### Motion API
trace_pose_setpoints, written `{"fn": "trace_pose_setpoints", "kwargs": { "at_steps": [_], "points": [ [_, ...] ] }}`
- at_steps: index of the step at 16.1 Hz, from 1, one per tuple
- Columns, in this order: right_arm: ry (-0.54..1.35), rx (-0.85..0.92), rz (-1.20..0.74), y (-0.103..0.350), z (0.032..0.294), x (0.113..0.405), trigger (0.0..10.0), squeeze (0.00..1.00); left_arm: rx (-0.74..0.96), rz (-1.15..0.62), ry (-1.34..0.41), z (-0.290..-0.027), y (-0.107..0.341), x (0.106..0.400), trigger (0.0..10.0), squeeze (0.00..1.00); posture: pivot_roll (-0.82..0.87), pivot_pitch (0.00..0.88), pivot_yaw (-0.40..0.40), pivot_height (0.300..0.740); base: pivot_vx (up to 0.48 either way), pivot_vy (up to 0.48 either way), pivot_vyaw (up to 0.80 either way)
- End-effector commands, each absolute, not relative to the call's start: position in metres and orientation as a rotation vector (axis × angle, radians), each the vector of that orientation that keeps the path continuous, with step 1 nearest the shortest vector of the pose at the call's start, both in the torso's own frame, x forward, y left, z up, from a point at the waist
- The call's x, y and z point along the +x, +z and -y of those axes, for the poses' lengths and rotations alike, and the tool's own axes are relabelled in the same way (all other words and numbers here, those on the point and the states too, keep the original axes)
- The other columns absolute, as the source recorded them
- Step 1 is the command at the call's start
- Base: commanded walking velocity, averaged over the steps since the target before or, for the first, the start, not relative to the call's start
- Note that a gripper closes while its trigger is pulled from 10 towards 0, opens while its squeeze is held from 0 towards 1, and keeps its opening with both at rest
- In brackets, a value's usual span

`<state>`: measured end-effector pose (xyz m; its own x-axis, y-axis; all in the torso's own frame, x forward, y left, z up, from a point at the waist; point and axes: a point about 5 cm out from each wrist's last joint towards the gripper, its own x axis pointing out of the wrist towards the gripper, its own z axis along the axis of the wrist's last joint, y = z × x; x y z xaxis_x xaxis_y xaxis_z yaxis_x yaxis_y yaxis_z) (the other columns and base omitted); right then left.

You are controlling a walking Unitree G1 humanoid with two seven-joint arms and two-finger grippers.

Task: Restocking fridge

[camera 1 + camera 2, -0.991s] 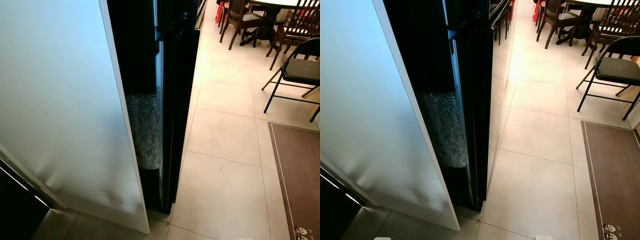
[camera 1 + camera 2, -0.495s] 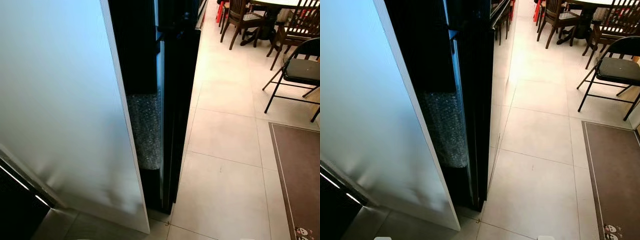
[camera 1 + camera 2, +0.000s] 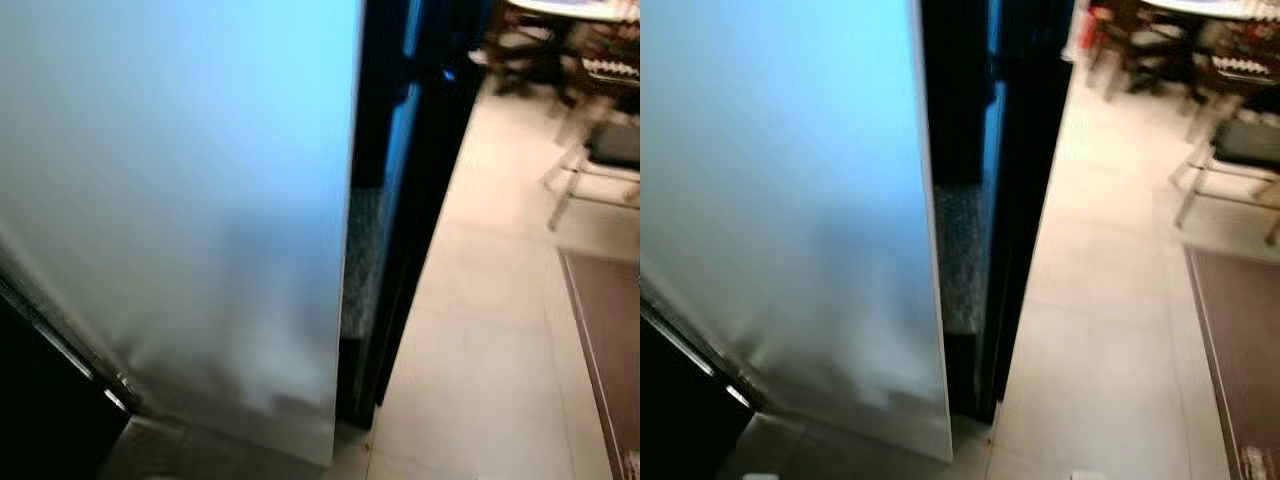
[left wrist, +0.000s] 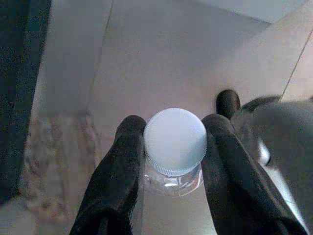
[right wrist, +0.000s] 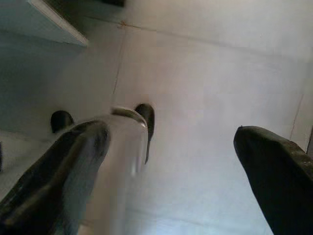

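Observation:
A clear bottle with a white cap (image 4: 175,141) sits between the fingers of my left gripper (image 4: 173,123), which is shut on its neck above the pale tiled floor. My right gripper (image 5: 168,132) is open with its fingers (image 5: 73,152) wide apart and nothing between them, also over floor tiles. Ahead, in the blurred eye views, a tall black fridge (image 3: 425,150) stands edge-on. A broad white panel (image 3: 180,200) rises close on its left. A strip of bubble wrap (image 3: 360,255) shows in the dark gap between them.
Pale floor tiles (image 3: 470,340) stretch along the right of the fridge. A folding chair (image 3: 605,150), a dining table with wooden chairs (image 3: 560,30) and a brown mat (image 3: 610,330) lie at the far right. A dark unit (image 3: 40,400) sits at the lower left.
The whole picture has slid to the right and gone blurred, so the camera has moved. The white panel now takes up more of the view.

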<state>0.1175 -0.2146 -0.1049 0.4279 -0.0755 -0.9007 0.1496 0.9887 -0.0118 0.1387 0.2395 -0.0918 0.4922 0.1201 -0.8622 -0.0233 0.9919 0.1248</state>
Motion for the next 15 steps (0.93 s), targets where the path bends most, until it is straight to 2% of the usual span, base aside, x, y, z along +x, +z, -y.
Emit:
{"fn": "trace_pose_setpoints", "kwargs": {
  "at_steps": [1,10,15],
  "points": [
    [-0.186,0.093,-1.098,-0.104,0.216,0.119,10.0,0.00,0.104,-1.076,0.082,-0.239,-0.094,0.133,10.0,0.00,0.05,0.000,0.004,0.740,0.000,0.000,0.00],
    [-0.297,0.098,-1.005,-0.101,0.221,0.122,10.0,0.00,0.111,-1.081,0.065,-0.238,-0.094,0.133,10.0,0.00,0.04,0.000,-0.003,0.740,0.000,0.000,0.00],
    [-0.331,0.055,-0.819,-0.091,0.224,0.131,10.0,0.00,0.119,-1.084,0.062,-0.238,-0.095,0.132,10.0,0.00,0.02,0.000,-0.006,0.740,0.000,0.000,0.00]
  ]
}}
